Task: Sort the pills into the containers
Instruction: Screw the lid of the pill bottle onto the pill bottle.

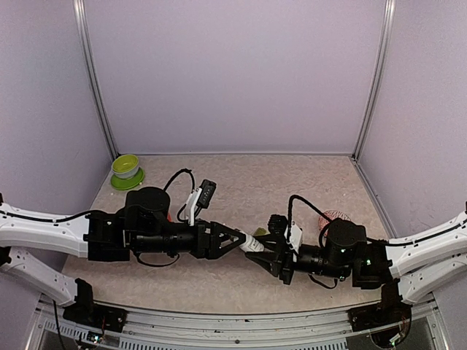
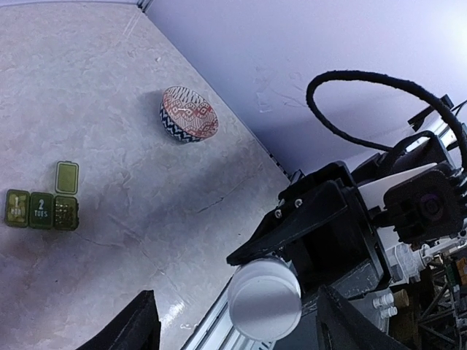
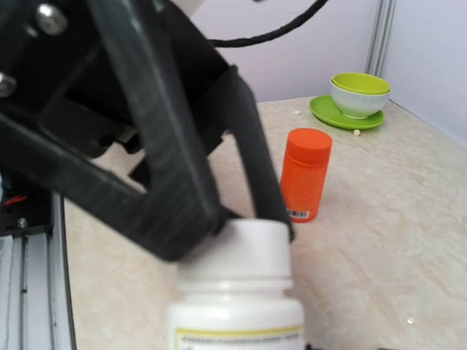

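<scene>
Seemingly 3 containers (image 2: 41, 210), 1 white bottle (image 3: 237, 292) and 1 orange bottle (image 3: 304, 173) show.

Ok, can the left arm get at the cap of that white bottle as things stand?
Probably yes. The right pincer holds the white bottle with its cap facing the left pincer, whose fingers flank the cap on both sides, and nothing sits between them.
</scene>
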`<action>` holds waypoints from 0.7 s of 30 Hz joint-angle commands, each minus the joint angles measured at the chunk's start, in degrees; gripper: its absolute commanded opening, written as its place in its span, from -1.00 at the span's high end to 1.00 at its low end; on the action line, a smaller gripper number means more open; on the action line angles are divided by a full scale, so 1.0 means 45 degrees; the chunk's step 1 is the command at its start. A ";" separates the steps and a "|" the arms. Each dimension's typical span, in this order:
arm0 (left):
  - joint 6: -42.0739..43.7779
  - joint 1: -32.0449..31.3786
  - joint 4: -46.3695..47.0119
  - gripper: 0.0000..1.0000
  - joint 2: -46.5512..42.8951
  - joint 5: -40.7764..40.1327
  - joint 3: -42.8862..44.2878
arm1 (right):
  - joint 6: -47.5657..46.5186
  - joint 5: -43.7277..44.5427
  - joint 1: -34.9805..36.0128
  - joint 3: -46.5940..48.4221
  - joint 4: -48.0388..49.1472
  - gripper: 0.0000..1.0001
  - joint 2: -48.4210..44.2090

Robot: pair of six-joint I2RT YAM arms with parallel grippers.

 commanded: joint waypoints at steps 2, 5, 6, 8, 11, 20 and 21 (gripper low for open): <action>-0.0180 0.0264 -0.0648 -0.32 0.0326 0.1357 0.0642 | -0.0631 0.0401 0.0112 -0.0073 -0.0898 0.59 -0.0439; -0.0135 0.0268 -0.0582 -0.33 0.0577 0.1682 0.0837 | -0.0752 0.0398 0.0116 0.0044 -0.1134 0.59 -0.0443; -0.0144 0.0269 -0.0451 -0.33 0.0613 0.1746 0.0817 | -0.0788 0.0421 0.0107 0.0090 -0.1210 0.59 -0.0416; -0.0187 0.0291 -0.0301 -0.31 0.0698 0.1863 0.0835 | -0.0832 0.0437 0.0116 0.0151 -0.1314 0.59 -0.0360; -0.0241 0.0306 -0.0271 -0.21 0.0891 0.2116 0.0944 | -0.0835 0.0393 0.0136 0.0142 -0.1339 0.59 -0.0396; -0.0320 0.0408 -0.0100 0.19 0.1152 0.2426 0.1007 | -0.0816 0.0408 0.0165 0.0135 -0.1246 0.59 -0.0337; -0.0311 0.0416 -0.0078 0.25 0.1134 0.2374 0.0985 | -0.0806 0.0407 0.0174 0.0138 -0.1224 0.59 -0.0288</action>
